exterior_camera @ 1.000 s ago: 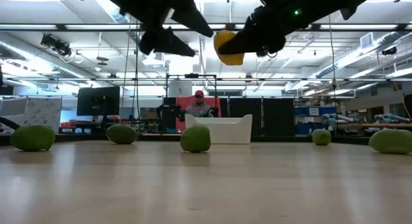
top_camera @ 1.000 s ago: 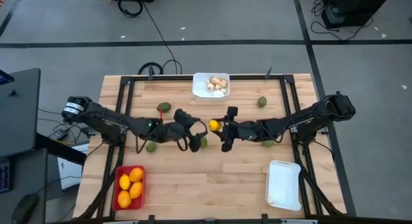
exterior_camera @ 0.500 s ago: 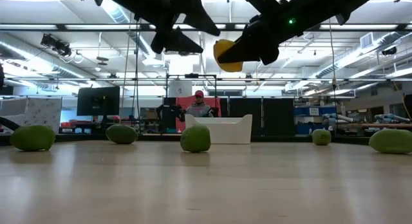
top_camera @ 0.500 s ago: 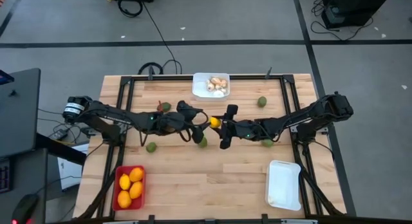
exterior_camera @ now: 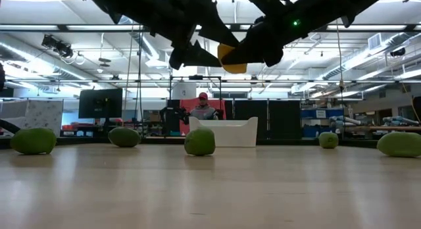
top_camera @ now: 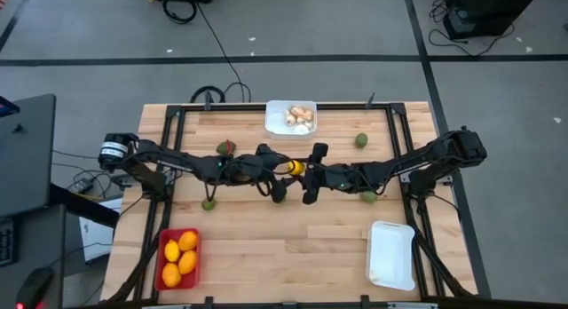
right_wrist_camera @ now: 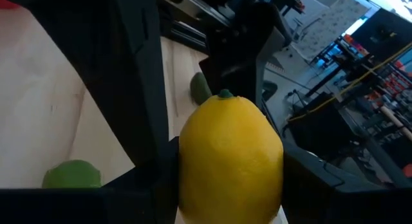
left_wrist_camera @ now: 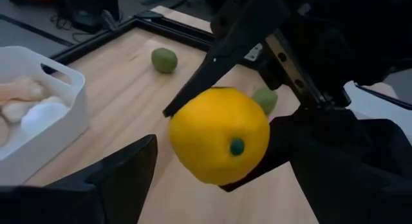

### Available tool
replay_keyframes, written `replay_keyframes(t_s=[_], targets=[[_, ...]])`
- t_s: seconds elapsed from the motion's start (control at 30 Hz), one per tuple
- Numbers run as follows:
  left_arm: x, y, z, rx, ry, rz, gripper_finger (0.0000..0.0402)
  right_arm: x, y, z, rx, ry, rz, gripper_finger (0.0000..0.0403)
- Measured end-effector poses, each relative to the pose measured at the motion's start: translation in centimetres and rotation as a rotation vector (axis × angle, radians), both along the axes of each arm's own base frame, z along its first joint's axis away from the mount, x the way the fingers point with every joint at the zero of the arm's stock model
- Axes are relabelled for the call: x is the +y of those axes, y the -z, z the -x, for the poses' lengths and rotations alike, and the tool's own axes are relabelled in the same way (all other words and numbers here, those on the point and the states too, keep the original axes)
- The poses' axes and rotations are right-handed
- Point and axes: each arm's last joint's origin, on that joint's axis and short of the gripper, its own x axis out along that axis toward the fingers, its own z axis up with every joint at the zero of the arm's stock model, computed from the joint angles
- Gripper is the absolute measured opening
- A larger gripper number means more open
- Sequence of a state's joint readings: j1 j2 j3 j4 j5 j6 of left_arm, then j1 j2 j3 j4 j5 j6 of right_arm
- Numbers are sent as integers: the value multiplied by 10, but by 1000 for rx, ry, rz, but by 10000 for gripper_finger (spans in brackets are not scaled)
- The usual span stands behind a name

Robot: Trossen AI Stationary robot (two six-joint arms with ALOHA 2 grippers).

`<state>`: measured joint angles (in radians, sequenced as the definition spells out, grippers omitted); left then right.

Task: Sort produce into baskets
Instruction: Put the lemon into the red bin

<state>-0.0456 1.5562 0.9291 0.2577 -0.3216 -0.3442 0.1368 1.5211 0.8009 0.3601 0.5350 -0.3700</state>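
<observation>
Left gripper [top_camera: 282,163] closer, fingers seemingly flanking lemon [top_camera: 294,168]

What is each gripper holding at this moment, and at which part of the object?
The right gripper holds a yellow fruit by its sides, in the air above mid-table. The left gripper is open around it and holds nothing yet.

Mid-table, the right gripper [top_camera: 300,168] clamps a yellow fruit [top_camera: 294,168], and the left gripper [top_camera: 280,163] meets it, fingers apparently spread. Red basket [top_camera: 163,242] holds three oranges and a lemon; green fruits [top_camera: 361,140] lie scattered.
</observation>
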Motion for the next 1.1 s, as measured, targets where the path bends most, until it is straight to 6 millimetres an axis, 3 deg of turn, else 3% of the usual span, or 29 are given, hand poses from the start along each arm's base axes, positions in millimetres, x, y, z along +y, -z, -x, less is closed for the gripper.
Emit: replay_keyframes(t_s=[0.17,0.53,0.77,0.9,1.1], targets=[[0,-4,-2,-43,4,-33,330,0,0,0,-5,8,-4,216],[5,-5,-2,-50,-18,-48,213,0,-2,-1,-19,4,-12,216],[5,-5,-2,-39,-13,-58,200,-1,-2,-1,-54,53,-95,253],[6,-12,7,82,11,-127,200,-2,5,3,-33,132,-188,291],[0,-43,30,373,46,-140,199,-4,15,9,22,220,-286,324]])
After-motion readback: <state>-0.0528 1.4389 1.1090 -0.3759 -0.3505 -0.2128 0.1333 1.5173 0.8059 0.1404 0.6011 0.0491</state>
